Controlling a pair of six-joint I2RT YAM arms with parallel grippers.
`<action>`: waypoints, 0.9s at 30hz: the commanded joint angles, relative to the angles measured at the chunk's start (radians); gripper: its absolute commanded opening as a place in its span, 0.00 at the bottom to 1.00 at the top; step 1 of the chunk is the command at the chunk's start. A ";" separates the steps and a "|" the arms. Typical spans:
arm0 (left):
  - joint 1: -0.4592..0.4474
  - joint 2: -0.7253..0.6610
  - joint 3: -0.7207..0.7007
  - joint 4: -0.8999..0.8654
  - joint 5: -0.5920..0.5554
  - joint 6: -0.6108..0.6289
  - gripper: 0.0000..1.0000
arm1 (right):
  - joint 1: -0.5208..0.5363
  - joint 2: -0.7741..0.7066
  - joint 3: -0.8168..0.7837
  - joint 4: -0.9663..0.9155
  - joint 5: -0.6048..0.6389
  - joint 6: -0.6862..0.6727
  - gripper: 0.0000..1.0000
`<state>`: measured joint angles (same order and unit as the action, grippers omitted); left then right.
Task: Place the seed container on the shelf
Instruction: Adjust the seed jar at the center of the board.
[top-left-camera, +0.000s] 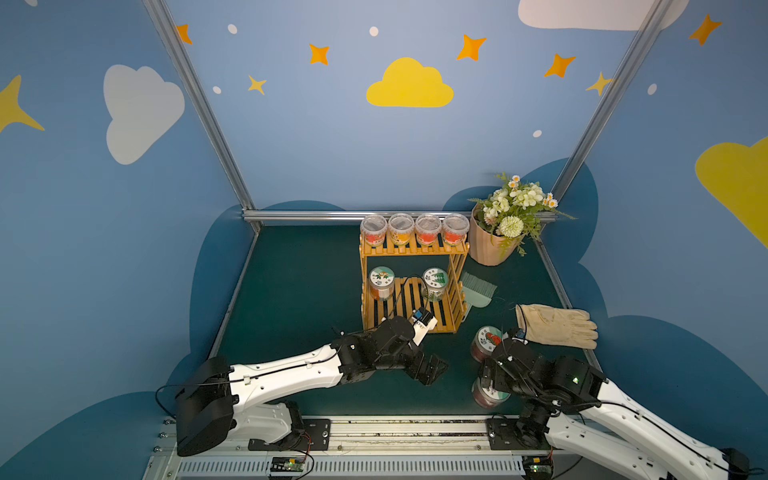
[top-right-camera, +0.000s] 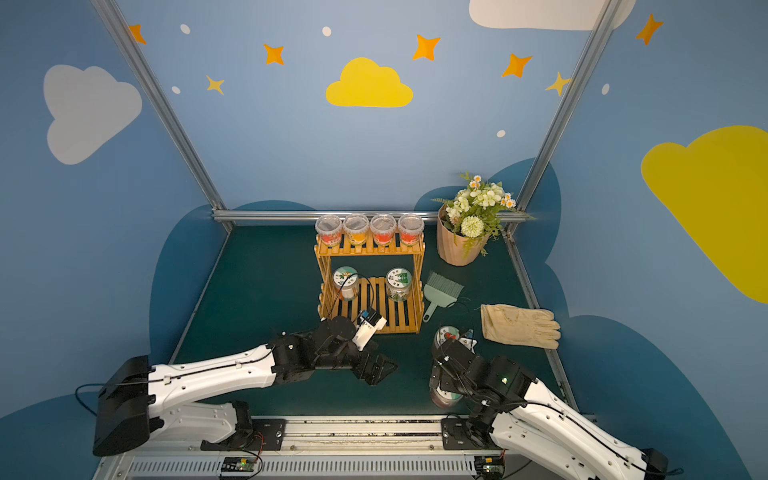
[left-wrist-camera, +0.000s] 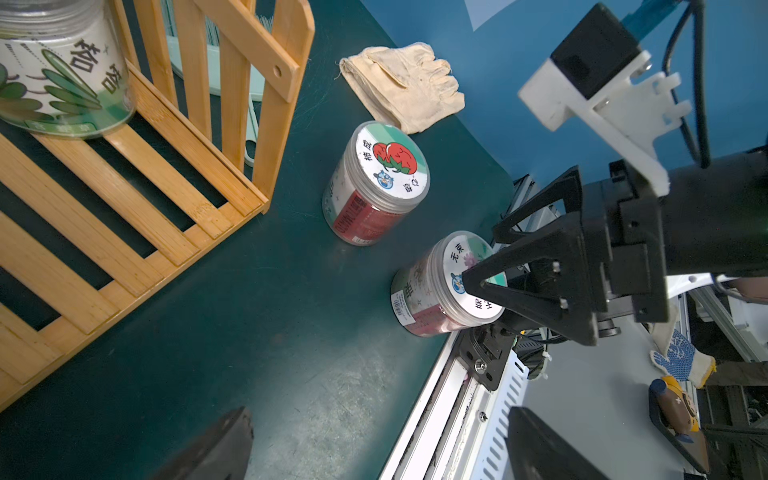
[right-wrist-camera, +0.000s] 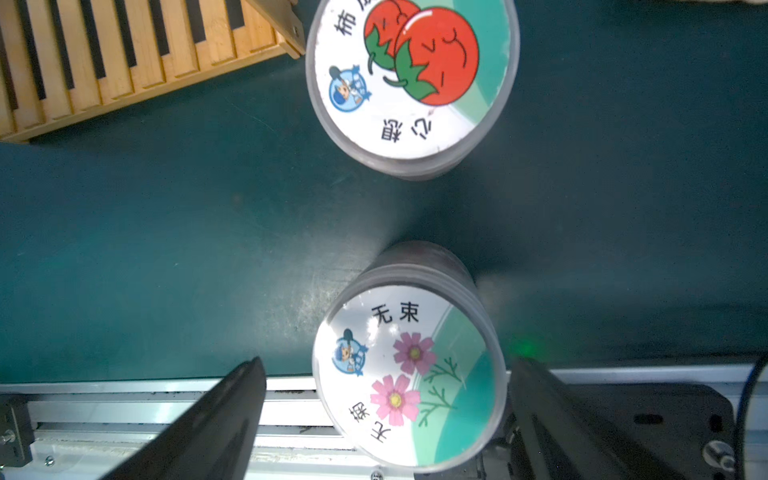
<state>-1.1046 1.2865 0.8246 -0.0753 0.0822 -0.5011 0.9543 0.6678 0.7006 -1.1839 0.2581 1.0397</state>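
seed container (left-wrist-camera: 419, 291): clear jar with a pink-flower lid, upright on the green mat (top-left-camera: 299, 299) at the near edge, off the shelf (top-left-camera: 415, 250) and at about 5 o'clock from it. right gripper (right-wrist-camera: 386, 368): hung above that jar, jaws spread wide to either side of the lid, gripping nothing; one finger (right-wrist-camera: 216, 415) stood clear of the jar wall, the other (right-wrist-camera: 552, 415) so close that contact could not be told in the right wrist view. tomato-lid jar (top-left-camera: 484, 337): upright on the mat at 12 o'clock from the seed container, apart from it, near the shelf's front right corner. left gripper (top-left-camera: 434, 369): low over the mat at 6 o'clock from the shelf, jaws wide, empty. shelf: two tiers of orange-tan slats; the lower tier bore two lidded jars (top-left-camera: 381, 284), one toward each back corner; the top tier bore four clear cups (top-left-camera: 401, 228) in a row. hand brush (top-left-camera: 478, 291): pale green, flat on the mat at 3 o'clock from the lower tier. glove (top-left-camera: 557, 326): cream, flat, at 3 o'clock from the tomato-lid jar. flowerpot (top-left-camera: 488, 247): tan, with white flowers, at 3 o'clock from the top tier.
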 joint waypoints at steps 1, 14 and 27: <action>-0.002 0.000 0.010 0.014 -0.001 0.011 1.00 | 0.008 0.024 -0.001 -0.052 0.011 0.032 0.98; -0.003 -0.011 0.011 0.006 -0.031 0.007 1.00 | 0.008 0.059 -0.069 0.019 -0.024 0.000 0.98; -0.001 -0.095 -0.042 -0.056 -0.137 -0.009 1.00 | 0.011 0.129 -0.089 0.199 -0.149 -0.150 0.82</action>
<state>-1.1046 1.2247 0.8024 -0.0940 -0.0086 -0.5049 0.9581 0.7757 0.6189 -1.0649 0.1791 0.9516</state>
